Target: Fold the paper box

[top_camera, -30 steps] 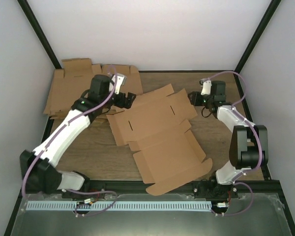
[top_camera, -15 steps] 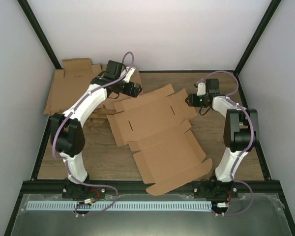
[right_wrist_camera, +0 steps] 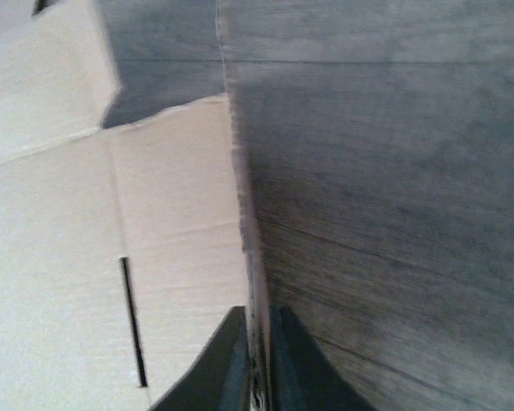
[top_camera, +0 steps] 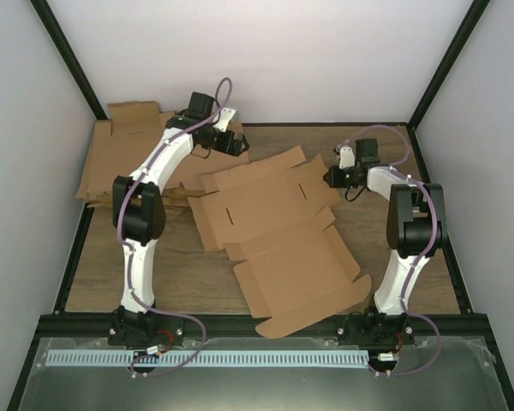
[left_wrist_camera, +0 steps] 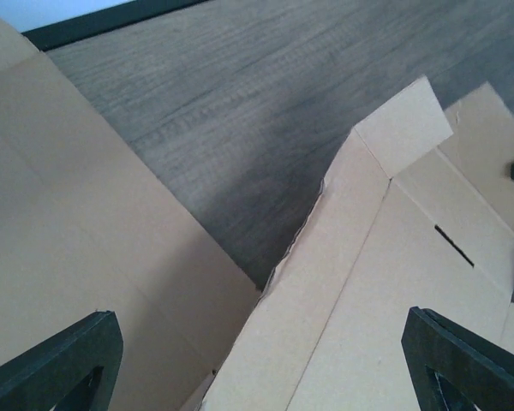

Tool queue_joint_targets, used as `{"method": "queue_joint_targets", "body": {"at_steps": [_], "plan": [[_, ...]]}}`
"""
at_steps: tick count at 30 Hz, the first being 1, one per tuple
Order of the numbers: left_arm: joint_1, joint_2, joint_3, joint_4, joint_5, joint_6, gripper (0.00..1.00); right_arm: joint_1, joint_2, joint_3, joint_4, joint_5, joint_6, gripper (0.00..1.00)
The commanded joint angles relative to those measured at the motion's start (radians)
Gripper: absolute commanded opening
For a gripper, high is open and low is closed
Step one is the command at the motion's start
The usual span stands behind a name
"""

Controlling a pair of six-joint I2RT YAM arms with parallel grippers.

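Right wrist view: right tool [right_wrist_camera: 255,377] had just pinched shut on box [top_camera: 274,231] flap edge. Left tool [top_camera: 231,141] wide, empty, beside far-left pile [top_camera: 120,154]. Box flat, mid-bench [top_camera: 180,265]; folding could start.

Wood-grain table [top_camera: 154,265] under me, medium brown, planks running left to right. Plain white back wall [top_camera: 257,60] at the far side, white wall on my left [top_camera: 17,171], white wall on my right [top_camera: 497,171]. Black posts in the far corners, left [top_camera: 66,60] and right [top_camera: 450,60], both leaning outward. Black rail [top_camera: 240,324] along the near table edge, grey metal sheet [top_camera: 257,385] nearer still. Light even and soft.
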Motion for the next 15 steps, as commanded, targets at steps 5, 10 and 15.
{"method": "queue_joint_targets", "body": {"at_steps": [5, 10, 15], "plan": [[0.105, 0.112, 0.116, -0.063, 0.241, -0.044, 0.91, 0.012, -0.092, -0.050, 0.128, -0.077, -0.033, 0.01], [0.120, 0.109, 0.118, -0.081, 0.307, -0.014, 0.90, 0.040, -0.213, -0.157, 0.250, -0.065, -0.050, 0.01], [0.120, 0.071, 0.108, -0.072, 0.308, -0.006, 0.87, 0.096, -0.351, -0.269, 0.362, -0.033, -0.094, 0.01]]}}
